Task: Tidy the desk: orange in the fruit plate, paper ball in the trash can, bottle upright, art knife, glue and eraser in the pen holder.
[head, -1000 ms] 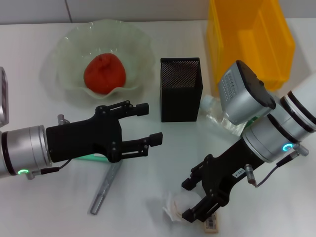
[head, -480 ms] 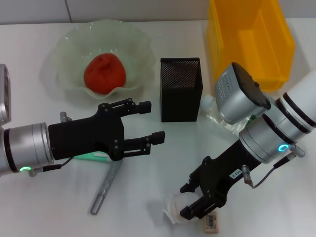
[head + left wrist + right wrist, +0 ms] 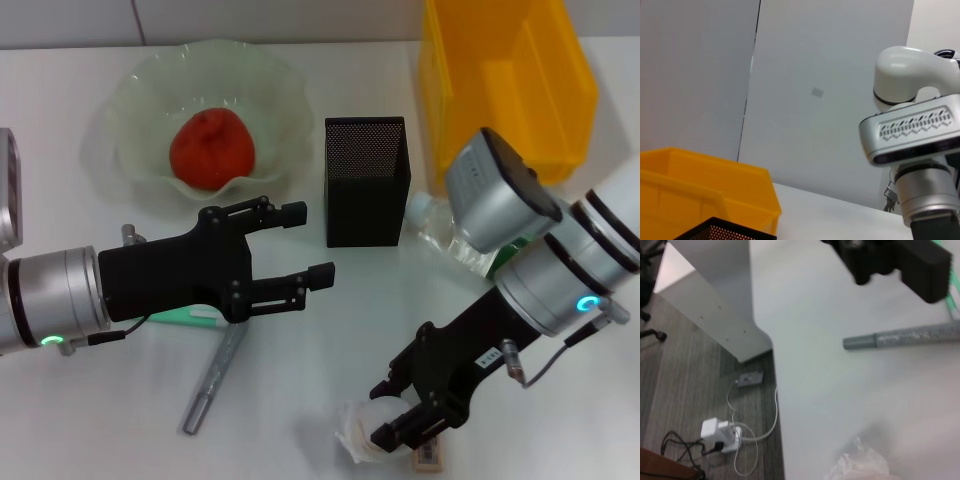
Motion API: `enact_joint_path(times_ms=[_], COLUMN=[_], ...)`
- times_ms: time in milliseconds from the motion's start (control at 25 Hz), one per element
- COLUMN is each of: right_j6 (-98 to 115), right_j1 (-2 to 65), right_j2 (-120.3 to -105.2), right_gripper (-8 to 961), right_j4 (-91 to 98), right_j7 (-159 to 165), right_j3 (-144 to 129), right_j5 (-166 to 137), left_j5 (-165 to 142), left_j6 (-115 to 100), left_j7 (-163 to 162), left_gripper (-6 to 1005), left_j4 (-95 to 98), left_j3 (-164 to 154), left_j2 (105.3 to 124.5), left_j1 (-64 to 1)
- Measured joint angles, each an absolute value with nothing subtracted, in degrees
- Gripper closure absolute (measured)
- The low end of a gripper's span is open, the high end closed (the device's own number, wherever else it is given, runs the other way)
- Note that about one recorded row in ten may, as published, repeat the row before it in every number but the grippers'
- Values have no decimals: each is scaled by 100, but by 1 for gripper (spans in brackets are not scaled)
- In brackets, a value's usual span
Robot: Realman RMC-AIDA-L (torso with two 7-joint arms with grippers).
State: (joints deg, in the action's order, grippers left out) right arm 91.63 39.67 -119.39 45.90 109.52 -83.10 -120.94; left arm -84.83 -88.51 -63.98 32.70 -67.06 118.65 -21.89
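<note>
My right gripper (image 3: pixel 388 411) is low at the table's front edge, shut on the white paper ball (image 3: pixel 360 428), which also shows in the right wrist view (image 3: pixel 860 467). The beige eraser (image 3: pixel 428 458) lies just beside it. My left gripper (image 3: pixel 305 243) hovers open over the table's left-middle. Under it lie a green glue stick (image 3: pixel 185 317), partly hidden, and the grey metal art knife (image 3: pixel 212 375) (image 3: pixel 905 336). The orange (image 3: pixel 211 148) sits in the pale-green fruit plate (image 3: pixel 130 110). The black mesh pen holder (image 3: pixel 365 185) stands mid-table. The bottle (image 3: pixel 438 225) lies on its side behind my right arm, mostly hidden.
The yellow trash can (image 3: pixel 505 80) (image 3: pixel 705 190) stands at the back right, just beyond the bottle. The pen holder's rim (image 3: pixel 725 232) shows in the left wrist view. Off the table's front edge, the floor holds a power strip and cables (image 3: pixel 722 432).
My right gripper has stayed near the front edge and its fingers have closed in on the paper ball. The left gripper has barely shifted.
</note>
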Motion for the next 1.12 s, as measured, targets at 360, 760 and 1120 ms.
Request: enact_joint_path(times_ms=[360,760,1120], right_j6=[9996,10521,9787], right_j1=[2779,1864,1905], right_j2=[-11927,-11917,-11899], right_gripper=[449,448,449], right_j4=[5815,5497,5055], right_j7=[10273,8981,8244], right_j3=[-7353,-4955,-3543], right_j5=[-11396,-9879,-9534], left_j5=[-8468,-8463,-8463], left_j6=[-8850,-8850,-8850], left_j7=[-6398,-6381,-6326], left_gripper=[243,245,247], left_j4=[3231,3208,3205], left_j3=[-6665,-6622,-6631], left_j2=[11865,11865,11874], left_j1=[-2189,-2204,-2222])
